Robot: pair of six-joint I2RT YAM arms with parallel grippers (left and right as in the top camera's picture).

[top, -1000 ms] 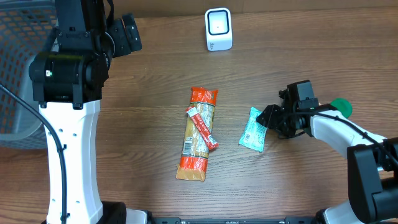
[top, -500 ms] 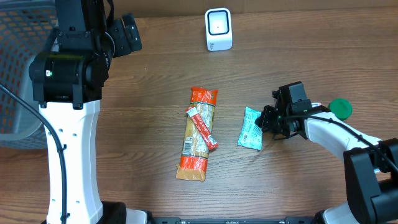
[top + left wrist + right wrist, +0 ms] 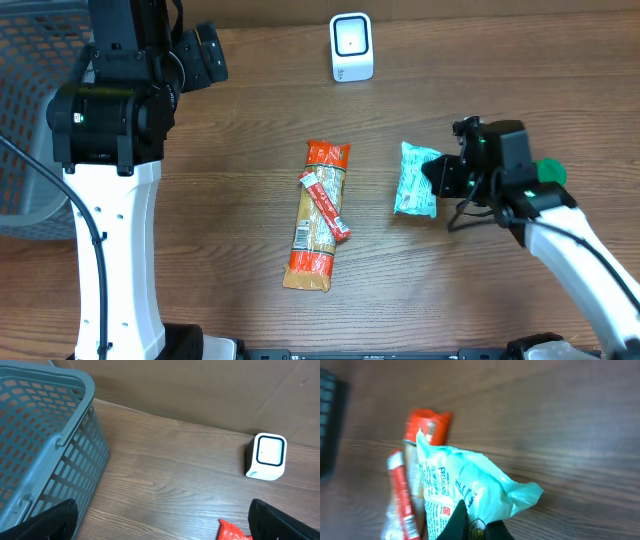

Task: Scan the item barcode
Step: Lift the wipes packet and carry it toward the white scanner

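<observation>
At the far left stands the blue-grey plastic mesh basket [image 3: 45, 450]. Beside it, above the brown wooden table [image 3: 230, 130], hangs the left gripper [image 3: 162, 522], its two dark fingers spread to the corners of its own wrist view and holding nothing. Further along, at the table's far edge, sits the small white box scanner with a dark-rimmed window [image 3: 351, 47]. Nearer the middle lies a long orange-and-tan snack packet [image 3: 318, 215] with a slim red stick sachet [image 3: 326, 204] slanted across it. Right of these is the task's item, the crinkled teal plastic pouch [image 3: 416, 180], pinched at its right edge by the right gripper [image 3: 442, 178], whose fingers are pressed together on the film. It looks raised off the wood, though the overhead view does not settle that. The step in hand seems to be carrying the pouch to the scanner, which lies farther back and to the left. Done well, the grip keeps to the edge so no print is covered, the face with the white label [image 3: 443, 509] turns toward the window, and the film stays flat rather than drooping. The pouch's long axis runs roughly from the far side of the table to the near side, leaning slightly, with one short end toward the scanner's side. Where the barcode sits I cannot tell.
</observation>
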